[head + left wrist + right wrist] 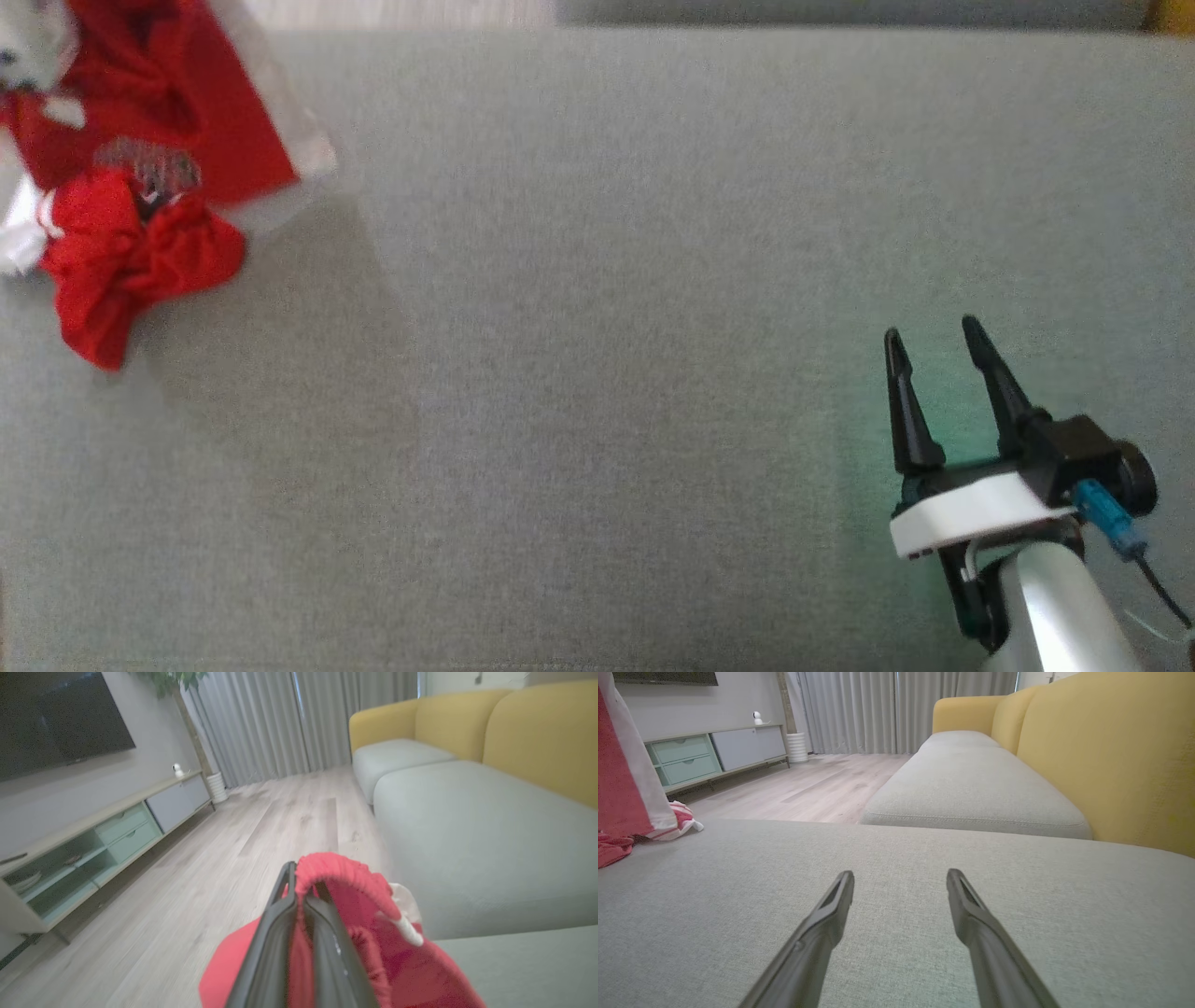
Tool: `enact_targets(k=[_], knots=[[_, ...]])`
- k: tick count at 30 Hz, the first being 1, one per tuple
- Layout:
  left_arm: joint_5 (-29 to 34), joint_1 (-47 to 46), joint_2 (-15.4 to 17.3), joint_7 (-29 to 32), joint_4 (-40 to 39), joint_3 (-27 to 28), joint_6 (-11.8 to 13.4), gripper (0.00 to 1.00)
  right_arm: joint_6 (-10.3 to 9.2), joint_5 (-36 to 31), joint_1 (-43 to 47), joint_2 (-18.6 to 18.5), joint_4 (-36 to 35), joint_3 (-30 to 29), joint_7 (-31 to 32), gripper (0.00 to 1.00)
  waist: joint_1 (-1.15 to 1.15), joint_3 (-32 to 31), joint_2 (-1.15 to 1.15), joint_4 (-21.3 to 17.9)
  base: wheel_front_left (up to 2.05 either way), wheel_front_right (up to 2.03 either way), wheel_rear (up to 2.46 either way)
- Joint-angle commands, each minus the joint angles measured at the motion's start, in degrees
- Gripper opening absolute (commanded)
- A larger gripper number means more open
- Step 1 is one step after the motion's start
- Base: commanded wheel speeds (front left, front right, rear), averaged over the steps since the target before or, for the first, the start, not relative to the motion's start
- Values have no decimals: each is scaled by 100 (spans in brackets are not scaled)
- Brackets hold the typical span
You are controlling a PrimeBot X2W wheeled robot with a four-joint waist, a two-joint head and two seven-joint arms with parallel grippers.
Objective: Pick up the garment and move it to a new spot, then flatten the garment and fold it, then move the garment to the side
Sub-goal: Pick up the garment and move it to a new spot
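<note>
In the head view, the red garment (140, 252) hangs over the far left corner of the grey cushion (597, 373). A separate red garment is bunched up on the fabric, while the held one, flatter and with a white border, hangs above it toward the corner of the frame. The right pincer (931, 329) is near the cushion's near right corner, well apart from the garment, with its two dark fingers spread and nothing between them. In the left wrist view, the left pincer (303, 879) has its fingers pressed together and clamped on a fold of the garment (359, 896), which drapes over the fingertips and falls away on both sides. A bit of white trim (407, 926) shows on its right. Beyond lie a wooden floor (210, 882), a low cabinet (117, 826) under a dark screen (56, 718), grey curtains (280, 723) and a sofa with a yellow back (537, 732). In the right wrist view, the right pincer (901, 877) has its fingers wide apart and empty, low over the bare cushion (714, 882). The garment (619, 779) hangs at the left edge of this view, with other garments crumpled on the cushion's far left edge.
</note>
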Motion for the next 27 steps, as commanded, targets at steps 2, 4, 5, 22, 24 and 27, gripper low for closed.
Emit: enact_targets(k=[2,4,5,22,24,27], knots=[[-113,-416,-20,-5,-413,-26,-105,0,43,109,23,-19,-69,100,-94,100,2,-598,0,-213,0,0,0],[-202,-460,-211,-69,-539,-163,-165,0,43,182,77,-19,2,114,-108,100,2,-763,0,-357,0,0,0],[-271,-467,-320,-115,-586,-221,-189,0,43,215,102,-19,34,125,-113,100,2,-836,0,-446,0,0,0],[-2163,949,-1980,-1478,-730,-1075,-302,0,43,407,264,-19,-36,108,-129,100,2,-739,0,-1521,0,0,0],[-2417,1379,-2005,-1687,-690,-1315,-302,0,43,424,276,-19,-57,80,-129,100,2,-689,0,-1545,0,0,0],[-2546,2037,-1978,-2057,-397,-1638,-303,0,43,442,308,-19,-80,60,-130,100,2,-611,0,-1547,0,0,0]])
